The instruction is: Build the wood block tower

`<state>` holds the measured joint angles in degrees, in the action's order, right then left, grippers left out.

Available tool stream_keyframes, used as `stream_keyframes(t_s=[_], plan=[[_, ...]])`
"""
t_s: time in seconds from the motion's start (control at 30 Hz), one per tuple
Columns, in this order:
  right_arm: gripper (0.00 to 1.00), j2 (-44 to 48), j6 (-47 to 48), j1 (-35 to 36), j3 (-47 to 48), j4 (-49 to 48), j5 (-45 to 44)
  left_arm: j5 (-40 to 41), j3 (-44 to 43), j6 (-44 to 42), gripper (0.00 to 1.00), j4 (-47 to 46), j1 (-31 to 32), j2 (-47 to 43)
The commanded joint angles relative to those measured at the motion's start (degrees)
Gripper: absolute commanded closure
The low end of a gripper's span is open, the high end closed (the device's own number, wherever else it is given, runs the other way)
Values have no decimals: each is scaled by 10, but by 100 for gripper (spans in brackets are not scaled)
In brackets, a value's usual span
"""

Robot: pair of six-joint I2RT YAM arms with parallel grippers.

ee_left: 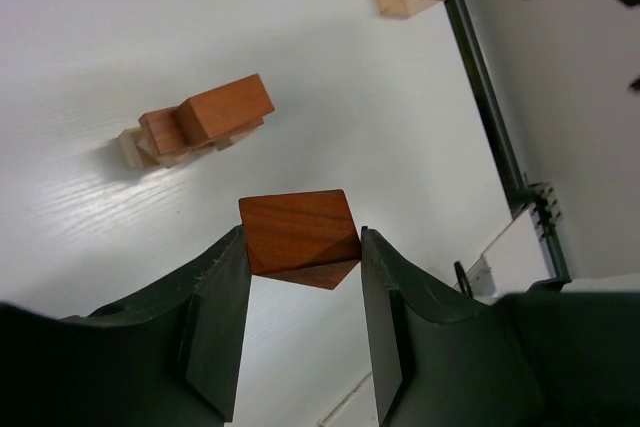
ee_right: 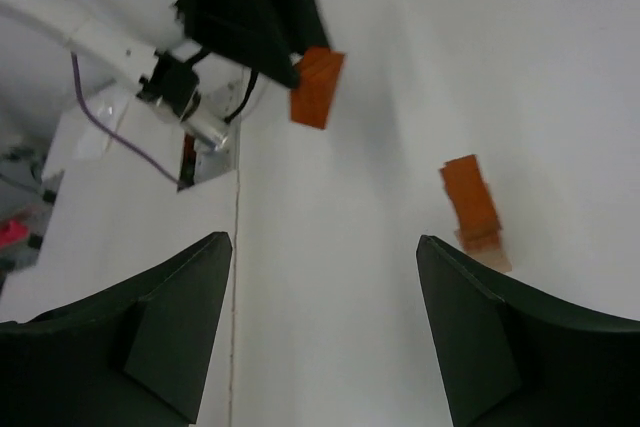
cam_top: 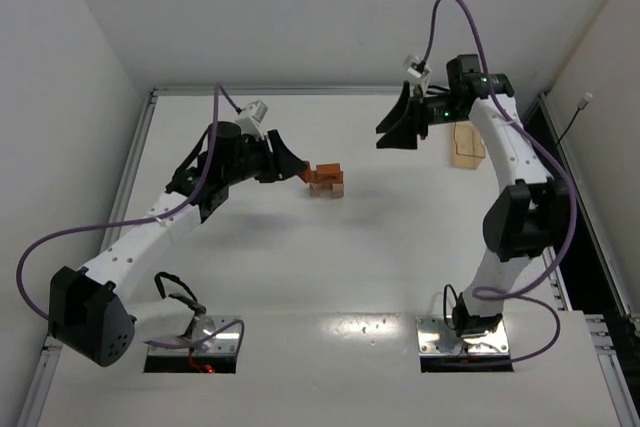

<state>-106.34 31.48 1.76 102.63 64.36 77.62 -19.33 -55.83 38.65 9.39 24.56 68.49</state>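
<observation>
Left hand (ee_left: 300, 252) is clamped on a reddish-brown block (ee_left: 298, 235). The fingers (ee_left: 222, 287) press its two opposite sides, and one corner of the block points out past the tips. The block looks lifted off the worktop (cam_top: 300, 277), though the height is hard to judge.

The wood block tower (ee_left: 195, 127) is just ahead of the held block, apart from it and not touching. It has light tan pieces at the base and reddish-brown ones on top, with the uppermost a short bar lying flat. It stands mid-worktop, slightly left of centre. In the top view the held block and the tower overlap, so the gap only shows from the wrist views.

Right hand (ee_right: 325, 332) has its jaws wide apart and holds nothing. It hangs above the worktop, far right of the tower and well apart from it, facing back toward the left hand. From its view the tower (ee_right: 472, 207) is at right and the held block (ee_right: 317, 87) is up top, at the left hand's fingertips.

A flat light-tan tray (cam_top: 466, 145) lies past the right hand, near the far-right edge of the worktop and beside the edge rail (ee_left: 490, 117). Its cutouts are too small to read.

A purple cable (cam_top: 40, 247) loops off each arm, hanging outboard of the arms.
</observation>
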Motion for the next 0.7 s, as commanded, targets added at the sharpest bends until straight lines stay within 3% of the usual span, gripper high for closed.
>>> stream_keyframes(t_s=[0.0,0.13,0.2,0.27,0.5,0.67], plan=[[29,101,89,83,-25,-4,-48,-29,-25,47,100,-62,-14,0],[29,223,-18,172,-148,-205,-170,-53,-59,84,100,-83,-27,16],[33,213,-18,191,-134,-189,-208,-59,-67,107,100,-89,-33,22],[33,213,-73,205,-166,-253,-254,-67,-73,128,100,-97,-33,27],[33,193,-161,228,-146,-312,-332,-78,-79,147,100,-103,-33,21],[32,165,-206,221,-120,-340,-293,-73,-84,136,100,-97,-26,4]])
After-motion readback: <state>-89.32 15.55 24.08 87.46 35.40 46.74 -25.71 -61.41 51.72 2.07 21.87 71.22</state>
